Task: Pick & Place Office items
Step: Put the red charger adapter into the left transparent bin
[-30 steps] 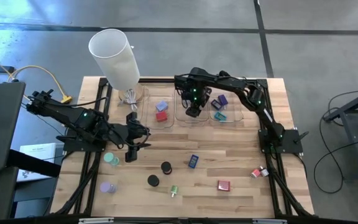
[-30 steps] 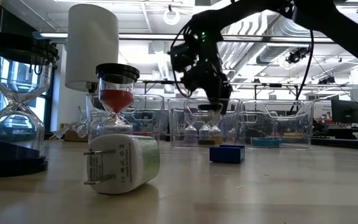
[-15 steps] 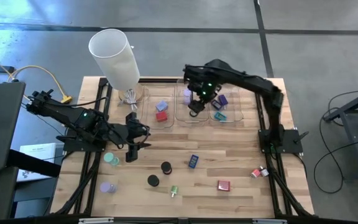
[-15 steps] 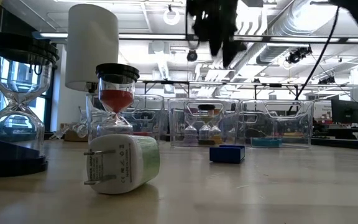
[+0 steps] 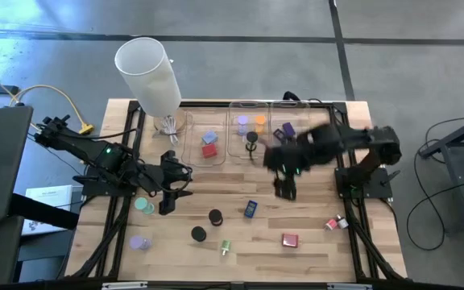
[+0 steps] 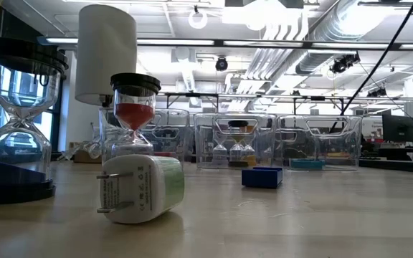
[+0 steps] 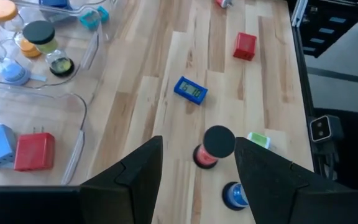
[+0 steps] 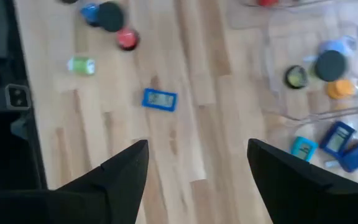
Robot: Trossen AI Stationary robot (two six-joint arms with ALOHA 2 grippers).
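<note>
Small office items lie on the wooden table: two black-topped pieces (image 5: pixel 214 216) (image 5: pixel 198 234), a blue piece (image 5: pixel 250 209), a green piece (image 5: pixel 225 246), a red block (image 5: pixel 290 239), a teal cap (image 5: pixel 143 205) and a lavender cap (image 5: pixel 139 242). My left gripper (image 5: pixel 167 197) hovers open at the left. In its wrist view a black-topped red piece (image 7: pixel 218 142) stands on the table beyond its fingers. My right gripper (image 5: pixel 284 185) hangs open and blurred above the table's middle right, with the blue piece (image 8: pixel 160 99) below it. Neither gripper shows in the low view.
Three clear trays (image 5: pixel 208 145) (image 5: pixel 248 121) (image 5: pixel 292 149) along the far edge hold more small pieces. A tall white cylinder (image 5: pixel 147 72) stands at the far left. A red-pink piece (image 5: pixel 334 223) lies near the right edge. Bare wood shows between the trays and the loose items.
My right gripper has risen from the middle tray, out of the low view, and swung toward the table's near and right side, turning as it went. A dark-topped piece stays in that tray. My left gripper has kept its place.
</note>
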